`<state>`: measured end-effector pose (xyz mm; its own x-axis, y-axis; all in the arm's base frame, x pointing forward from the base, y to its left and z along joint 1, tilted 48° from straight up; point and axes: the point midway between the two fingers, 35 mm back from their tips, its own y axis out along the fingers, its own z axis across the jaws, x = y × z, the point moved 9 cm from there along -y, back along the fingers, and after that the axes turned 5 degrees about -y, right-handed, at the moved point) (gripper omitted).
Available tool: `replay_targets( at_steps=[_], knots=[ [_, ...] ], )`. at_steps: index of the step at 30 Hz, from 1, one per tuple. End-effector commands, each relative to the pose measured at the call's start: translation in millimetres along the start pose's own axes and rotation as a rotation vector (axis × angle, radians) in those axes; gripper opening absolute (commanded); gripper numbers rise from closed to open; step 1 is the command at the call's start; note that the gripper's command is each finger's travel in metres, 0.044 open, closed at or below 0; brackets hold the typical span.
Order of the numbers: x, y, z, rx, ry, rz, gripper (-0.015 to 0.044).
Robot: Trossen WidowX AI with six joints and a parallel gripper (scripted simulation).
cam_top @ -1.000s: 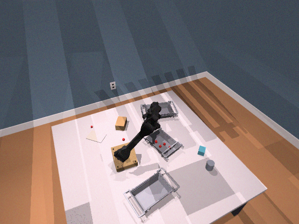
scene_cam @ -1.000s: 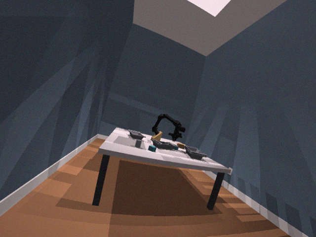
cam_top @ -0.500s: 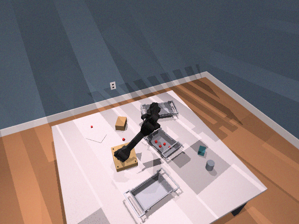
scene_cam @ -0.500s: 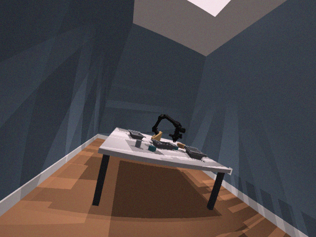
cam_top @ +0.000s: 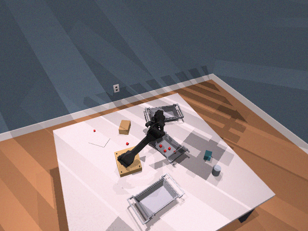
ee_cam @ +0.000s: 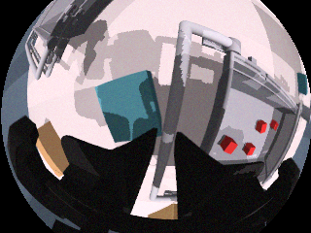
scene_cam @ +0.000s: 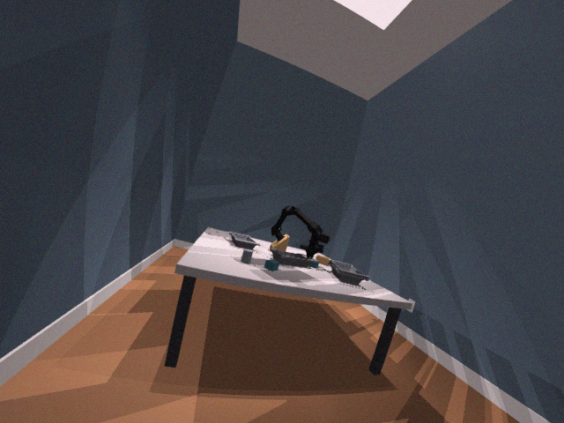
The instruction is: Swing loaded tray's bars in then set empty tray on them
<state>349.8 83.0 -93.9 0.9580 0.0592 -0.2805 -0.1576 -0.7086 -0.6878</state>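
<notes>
Where the table (cam_top: pixel 82 188) comes nearest in the top view, an empty tray (cam_top: pixel 139 198) lies well apart from the loaded tray (cam_top: pixel 172 155), on the near side of it. Both its bars are out over its ends. A grey cylinder (cam_top: pixel 216 170) and a teal cube (cam_top: pixel 207 154) stand off the loaded tray's right side. The arm (cam_top: pixel 141 145) rises from a wooden plate (cam_top: pixel 129 169) just left of the loaded tray and reaches over that tray's far end.

Red blocks (cam_top: pixel 164 150) lie in the loaded tray. Its near bar (cam_top: pixel 179 151) sits at the near end; whether it is out or in across the top I cannot tell.

In the wrist view the gripper (ee_cam: pixel 166 135) hangs over the loaded tray's far end, fingers a narrow gap apart and gripping nothing. The far bar (ee_cam: pixel 178 91) runs down through that gap, with the blocks off to the right. Whether a finger touches the bar I cannot tell. A second teal cube (ee_cam: pixel 126 111) sits just left of the bar.

Beyond the loaded tray's far end lies another empty tray (cam_top: pixel 173 109). A cardboard box (cam_top: pixel 124 126) stands farther left.
</notes>
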Motion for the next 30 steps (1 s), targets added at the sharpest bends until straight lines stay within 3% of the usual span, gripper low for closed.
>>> replay_targets(
  at_steps=[1, 16, 30],
  knots=[
    [-1, 0, -2, -0.003, -0.006, 0.001, 0.0086],
    [-3, -31, -34, -0.003, -0.006, 0.001, 0.0086],
    [-6, -11, -74, -0.007, -0.007, 0.003, 0.0086]
  ],
)
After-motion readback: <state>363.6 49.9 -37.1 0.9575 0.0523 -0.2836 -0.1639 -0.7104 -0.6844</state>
